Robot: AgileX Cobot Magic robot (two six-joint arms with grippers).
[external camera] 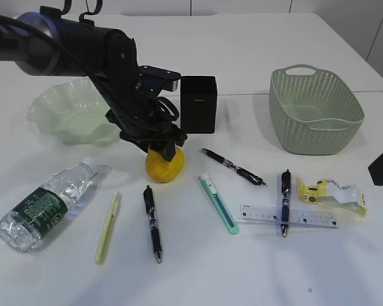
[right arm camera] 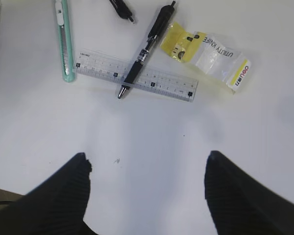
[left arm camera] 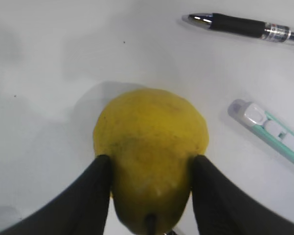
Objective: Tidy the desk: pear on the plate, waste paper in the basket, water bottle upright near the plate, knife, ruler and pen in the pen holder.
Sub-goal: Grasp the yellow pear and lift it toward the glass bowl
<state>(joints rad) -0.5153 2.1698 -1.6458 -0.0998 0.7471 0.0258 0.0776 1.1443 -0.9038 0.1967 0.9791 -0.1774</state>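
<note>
Exterior view: white counter (external camera: 255, 57) seen at a slant, with the left arm reaching in from the upper left.
Left tool (external camera: 160, 148): lowered over the pear (external camera: 165, 164); in the left wrist view both black fingers (left arm camera: 95, 188) press the fruit's flanks, so the tool is clamped on the pear.
Pear: yellow, resting on the counter near the centre, just in front of the black pen holder (external camera: 198, 104).
Plate (external camera: 73, 111): pale green, wavy rim, at rear left, apart from the pear.
Water bottle (external camera: 48, 203): lying on its side at front left.
Basket (external camera: 315, 118): green, woven pattern, at rear right.
Waste paper (external camera: 332, 194): yellow and clear wrapper lying on the counter in front of the basket.
Knife (external camera: 218, 203): teal utility knife lying flat, right of the pear.
Ruler (external camera: 261, 214): clear, lying flat, with one pen (external camera: 285, 201) crossing over it.
Other pens: one (external camera: 232, 166) between pear and basket, one (external camera: 152, 222) in front of the pear.
Yellow-green stick (external camera: 107, 227): lying beside the bottle; its kind cannot be told.
Right tool (right arm camera: 147, 188): fingers wide apart above bare counter, holding nothing.
</note>
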